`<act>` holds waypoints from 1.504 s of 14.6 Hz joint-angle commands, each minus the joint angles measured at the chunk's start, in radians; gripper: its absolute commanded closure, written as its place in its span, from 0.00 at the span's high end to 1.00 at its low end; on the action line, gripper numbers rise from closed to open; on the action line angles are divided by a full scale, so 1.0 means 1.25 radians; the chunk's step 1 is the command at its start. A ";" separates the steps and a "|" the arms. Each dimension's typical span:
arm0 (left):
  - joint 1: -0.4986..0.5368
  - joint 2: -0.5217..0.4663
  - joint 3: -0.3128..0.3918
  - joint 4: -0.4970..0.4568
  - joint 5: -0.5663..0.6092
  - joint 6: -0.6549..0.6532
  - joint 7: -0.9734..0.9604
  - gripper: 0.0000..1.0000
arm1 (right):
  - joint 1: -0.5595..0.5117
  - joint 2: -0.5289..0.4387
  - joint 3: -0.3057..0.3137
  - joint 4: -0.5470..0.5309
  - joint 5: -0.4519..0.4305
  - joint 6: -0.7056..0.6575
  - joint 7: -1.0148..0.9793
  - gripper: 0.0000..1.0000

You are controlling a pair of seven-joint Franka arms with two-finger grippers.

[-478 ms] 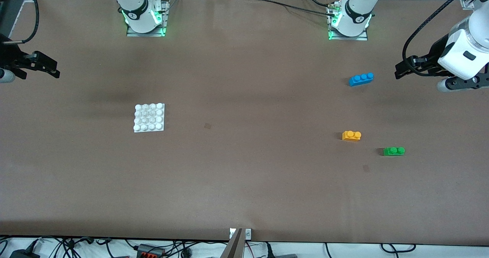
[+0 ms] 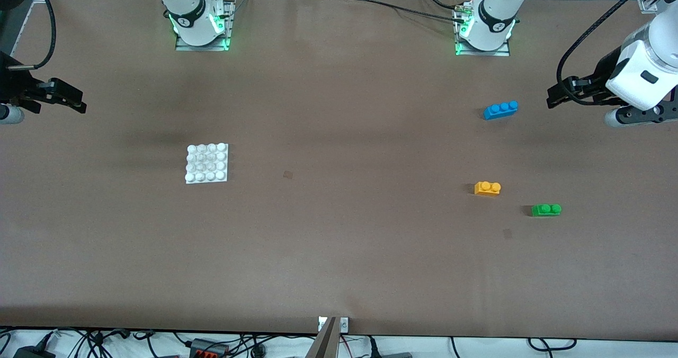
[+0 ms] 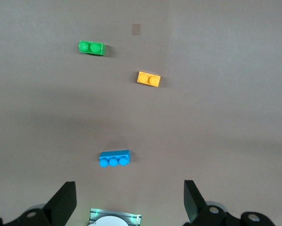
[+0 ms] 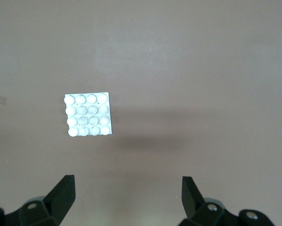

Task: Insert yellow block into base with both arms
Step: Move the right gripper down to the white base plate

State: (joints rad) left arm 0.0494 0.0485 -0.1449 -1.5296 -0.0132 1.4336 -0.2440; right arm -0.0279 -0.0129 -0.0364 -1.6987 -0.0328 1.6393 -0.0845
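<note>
- While both arms hang raised at the table's two ends, the right gripper (image 2: pixel 71 99) is spread wide and empty, over the table's right-arm end.
- The base (image 2: pixel 206 163) lies flat, well apart from the bricks.
- The yellow block (image 2: pixel 487 188) sits between blue brick (image 2: pixel 500 109) and green brick (image 2: pixel 546 209).
- The left gripper (image 2: pixel 556 96), fingers parted, carries nothing over the left-arm end.
</note>
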 commanded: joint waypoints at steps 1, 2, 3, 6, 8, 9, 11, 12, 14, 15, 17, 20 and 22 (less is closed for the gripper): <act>-0.001 -0.004 -0.001 0.010 0.002 -0.017 0.000 1.00 | 0.001 0.008 -0.005 0.016 -0.006 -0.012 0.015 1.00; -0.001 -0.004 -0.001 0.010 0.002 -0.017 0.000 1.00 | 0.001 0.009 -0.005 0.018 -0.004 -0.011 0.015 1.00; -0.001 -0.004 -0.001 0.010 0.002 -0.017 0.000 1.00 | 0.001 0.011 -0.005 0.020 -0.004 -0.012 0.015 1.00; -0.001 -0.004 0.001 0.010 0.002 -0.017 -0.001 1.00 | 0.008 0.012 -0.003 0.018 -0.013 -0.050 0.011 1.00; -0.001 -0.004 -0.001 0.010 0.002 -0.017 -0.001 1.00 | 0.006 0.018 -0.003 0.019 -0.006 -0.052 0.014 1.00; -0.001 -0.004 -0.001 0.010 0.002 -0.017 0.000 1.00 | 0.009 0.021 -0.003 0.019 -0.004 -0.056 0.014 1.00; -0.001 -0.004 -0.001 0.010 0.001 -0.017 0.000 1.00 | 0.040 0.018 -0.003 0.030 -0.018 -0.062 0.006 1.00; -0.001 -0.004 -0.001 0.010 0.001 -0.017 0.000 1.00 | 0.043 0.021 -0.003 0.041 -0.018 -0.071 0.007 1.00; -0.001 -0.004 -0.001 0.010 0.001 -0.018 0.000 1.00 | 0.043 0.051 -0.003 0.045 -0.008 -0.068 0.005 1.00; -0.001 -0.004 -0.001 0.010 0.001 -0.018 0.000 1.00 | 0.058 0.076 -0.002 0.041 -0.006 -0.076 -0.001 1.00; -0.001 -0.004 -0.001 0.010 0.001 -0.018 0.000 1.00 | 0.108 0.145 -0.002 0.040 -0.006 -0.093 0.004 1.00; -0.001 -0.004 0.001 0.010 0.001 -0.018 0.000 1.00 | 0.162 0.215 -0.002 0.028 -0.004 0.012 0.012 1.00; -0.001 -0.004 -0.001 0.010 0.001 -0.018 0.000 1.00 | 0.167 0.225 -0.003 -0.047 -0.002 0.137 0.062 1.00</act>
State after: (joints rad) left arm 0.0493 0.0485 -0.1451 -1.5282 -0.0132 1.4297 -0.2440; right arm 0.1710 0.2632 -0.0310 -1.6916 -0.0332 1.7062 -0.0502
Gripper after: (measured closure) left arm 0.000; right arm 0.000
